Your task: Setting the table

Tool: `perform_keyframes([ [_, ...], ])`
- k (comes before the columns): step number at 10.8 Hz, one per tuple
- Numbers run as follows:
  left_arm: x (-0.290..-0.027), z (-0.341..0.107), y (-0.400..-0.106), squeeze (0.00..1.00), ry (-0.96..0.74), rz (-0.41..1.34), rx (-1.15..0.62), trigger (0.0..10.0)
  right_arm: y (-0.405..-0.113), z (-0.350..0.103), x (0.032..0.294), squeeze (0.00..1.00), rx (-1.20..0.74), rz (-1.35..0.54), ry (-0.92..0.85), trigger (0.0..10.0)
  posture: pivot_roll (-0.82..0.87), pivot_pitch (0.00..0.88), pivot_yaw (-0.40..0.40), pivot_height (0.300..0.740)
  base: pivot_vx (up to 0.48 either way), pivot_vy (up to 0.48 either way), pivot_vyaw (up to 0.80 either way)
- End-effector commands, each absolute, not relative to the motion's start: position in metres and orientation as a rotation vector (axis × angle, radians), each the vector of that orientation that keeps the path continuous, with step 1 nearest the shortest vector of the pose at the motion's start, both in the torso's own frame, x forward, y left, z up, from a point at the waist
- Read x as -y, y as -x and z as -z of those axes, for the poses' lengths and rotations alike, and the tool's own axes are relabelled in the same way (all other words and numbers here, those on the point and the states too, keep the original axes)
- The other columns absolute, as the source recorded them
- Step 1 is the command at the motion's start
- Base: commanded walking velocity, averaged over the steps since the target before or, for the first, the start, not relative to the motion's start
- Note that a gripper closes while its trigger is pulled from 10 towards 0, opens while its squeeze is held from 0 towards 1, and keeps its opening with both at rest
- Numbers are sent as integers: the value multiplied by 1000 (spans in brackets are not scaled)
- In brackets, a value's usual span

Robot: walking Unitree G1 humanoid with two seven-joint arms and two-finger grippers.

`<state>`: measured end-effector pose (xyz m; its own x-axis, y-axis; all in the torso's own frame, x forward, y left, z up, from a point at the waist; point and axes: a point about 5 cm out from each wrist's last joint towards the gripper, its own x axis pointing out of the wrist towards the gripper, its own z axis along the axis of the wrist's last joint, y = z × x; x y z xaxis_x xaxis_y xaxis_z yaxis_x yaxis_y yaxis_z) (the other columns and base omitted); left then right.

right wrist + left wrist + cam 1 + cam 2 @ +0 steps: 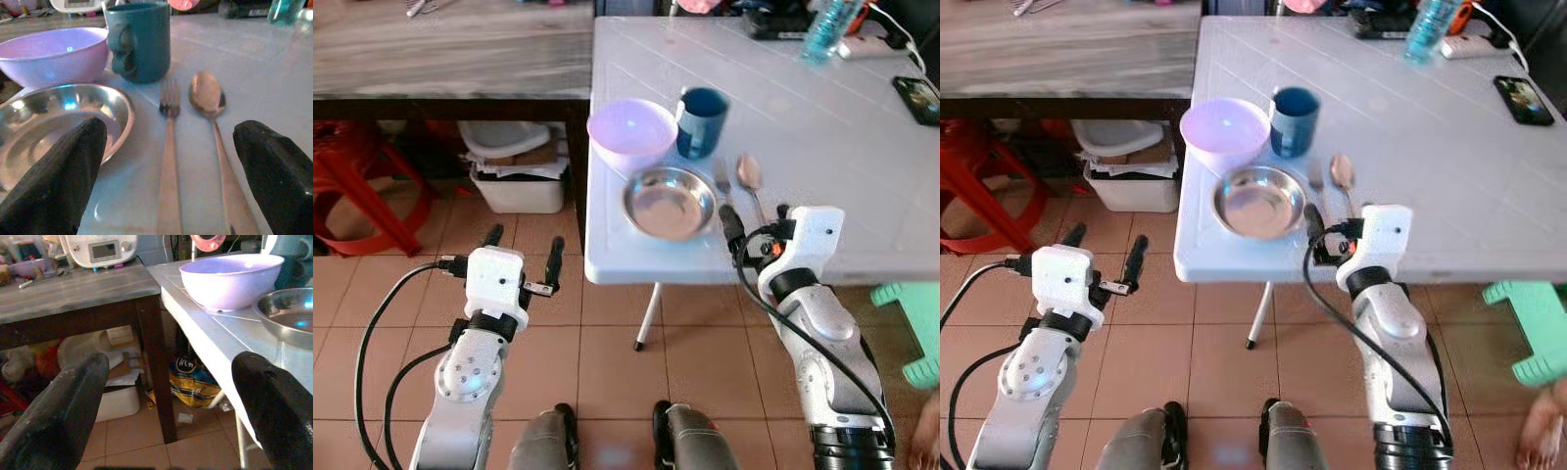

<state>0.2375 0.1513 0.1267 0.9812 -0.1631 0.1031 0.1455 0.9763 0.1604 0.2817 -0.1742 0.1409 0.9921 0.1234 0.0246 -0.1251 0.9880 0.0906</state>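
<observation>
On the white table's (822, 137) near left corner stand a lilac bowl (631, 130), a blue mug (703, 121) and a steel dish (670, 202). A fork (724, 186) and a spoon (750, 176) lie side by side just right of the dish. My right gripper (756, 219) is open at the table's front edge, right behind the handles of the fork (168, 161) and spoon (210, 98), with nothing between its fingers. My left gripper (524, 247) is open and empty. It hovers over the floor, left of the table and just above its top, facing the bowl (230, 279).
A wooden table (450, 49) stands to the left, with a white bin (519, 181) and a red stool (362, 186) beneath it. A water bottle (827, 29) and a phone (918, 98) lie at the white table's far right. A green stool (911, 313) is on the right.
</observation>
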Motion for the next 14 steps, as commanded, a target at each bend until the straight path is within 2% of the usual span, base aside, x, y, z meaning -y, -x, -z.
perform_keyframes([
  [1, -151, -128, -235, 0, -159, 168, 110, 10000, -285, -140, 175, 0, -1, -143, -127, 10000, -45, 216, -7, 740, 0, 0, 0],
  [4, -150, -127, -232, 0, -155, 171, 101, 10000, -289, -146, 169, 0, -4, -221, -141, 10000, -40, 229, -9, 740, 0, 0, 0],
  [8, -148, -130, -230, 0, -156, 178, 97, 10000, -289, -153, 170, 0, 37, -234, -122, 10000, -36, 239, -5, 740, 0, 0, 0],
  [11, -147, -138, -235, 0, -126, 152, 126, 10000, -279, -164, 169, 0, 115, -174, -44, 10000, -40, 226, -12, 740, 0, 0, 800],
  [14, -141, -145, -240, 0, -95, 148, 161, 10000, -271, -174, 166, 0, 180, -132, 52, 10000, -52, 196, -23, 740, 0, 0, 0],
])
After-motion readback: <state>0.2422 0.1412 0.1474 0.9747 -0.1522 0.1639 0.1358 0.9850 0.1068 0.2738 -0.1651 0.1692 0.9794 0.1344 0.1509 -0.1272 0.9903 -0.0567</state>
